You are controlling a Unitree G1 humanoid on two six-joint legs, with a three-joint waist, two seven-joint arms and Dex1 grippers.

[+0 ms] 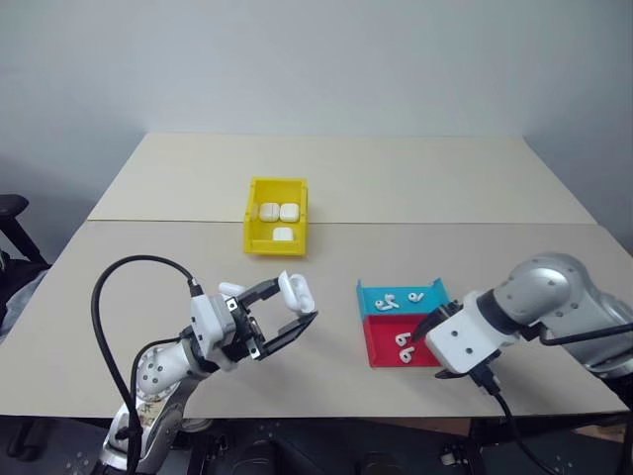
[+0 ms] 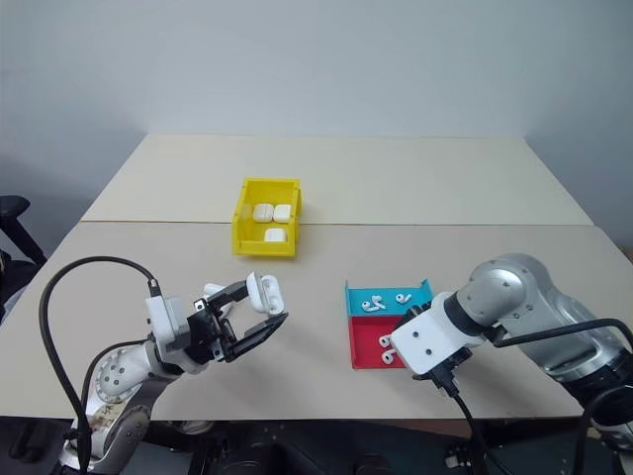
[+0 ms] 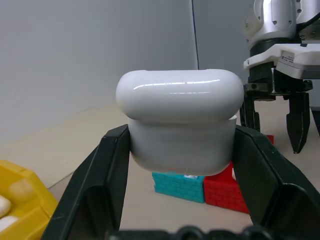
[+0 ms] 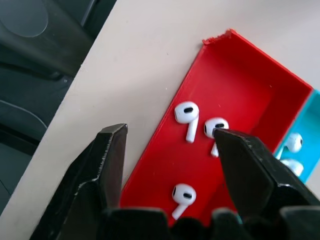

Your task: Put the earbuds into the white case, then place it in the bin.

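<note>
Left claw (image 1: 284, 313) clamps the white case (image 1: 294, 289).
Right claw (image 4: 170, 165), fingers apart, hangs above earbuds (image 4: 186, 116) in the red tray (image 4: 240, 75).

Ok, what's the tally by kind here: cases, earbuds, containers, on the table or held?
white cases: 4, three in the yellow bin, one in the left tool
earbuds: 6, three in the red tray, three in the blue tray
containers: 3
total: 13

a beige table (image 1: 396, 178) carries the bin (image 1: 275, 234), yellow, with a blue tray (image 1: 401, 295) and red tray (image 1: 388, 352) side by side.
</note>
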